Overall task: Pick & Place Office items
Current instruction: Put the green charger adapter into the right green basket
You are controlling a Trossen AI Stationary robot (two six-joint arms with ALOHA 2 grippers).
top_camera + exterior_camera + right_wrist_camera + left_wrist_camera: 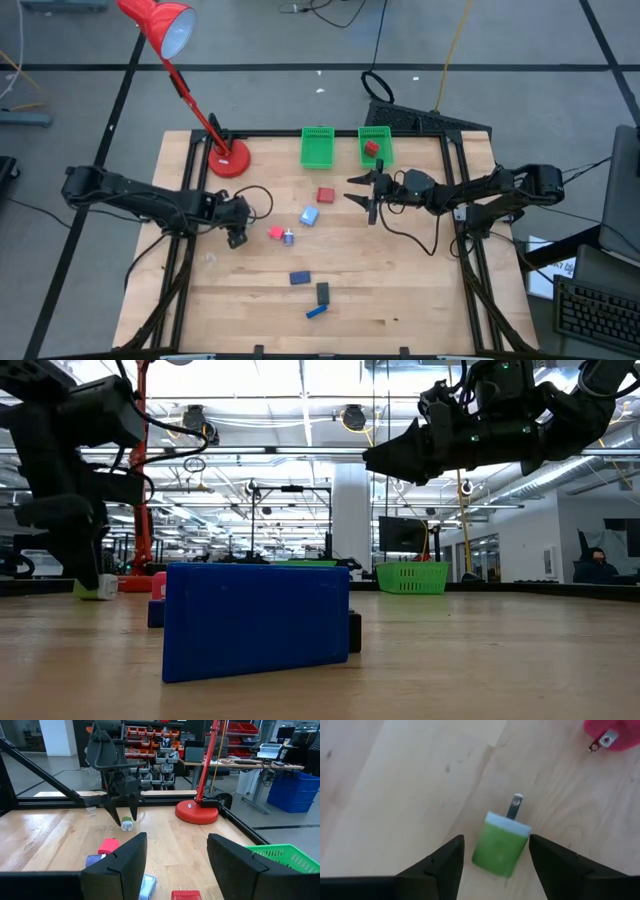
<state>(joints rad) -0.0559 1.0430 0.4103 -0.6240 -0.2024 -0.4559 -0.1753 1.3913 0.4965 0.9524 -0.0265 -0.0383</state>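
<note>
high view has the left gripper (236, 238) low over the wooden table (400, 290), on its left half, pointing down at a small green plug piece (500, 847). the left wrist view shows its two fingers (445, 865) spread wide on either side of that green piece, not touching it, with nothing held; the piece lies flat on the wood with a white cap and a metal prong sticking out. a pink plug piece (612, 735) lies near it, apart.

the right gripper (364, 190) is up off the table, just in front of the two green mesh baskets (318, 146) at the far edge. its fingers (125, 860) are parted and empty. one red block (371, 149) sits inside the right-hand basket (380, 135).

the other pieces are scattered across the middle of the table: a red block (325, 196) near the baskets, a pale blue cube (309, 216) just below it, a pink bit (276, 233) and a small blue bit (288, 237) side by side close to the left gripper. nearer the front edge lie a dark blue oblong (300, 277), a black oblong (323, 292) and a bright blue piece (316, 311).

a red desk lamp (228, 157) stands on the far left corner.
</note>
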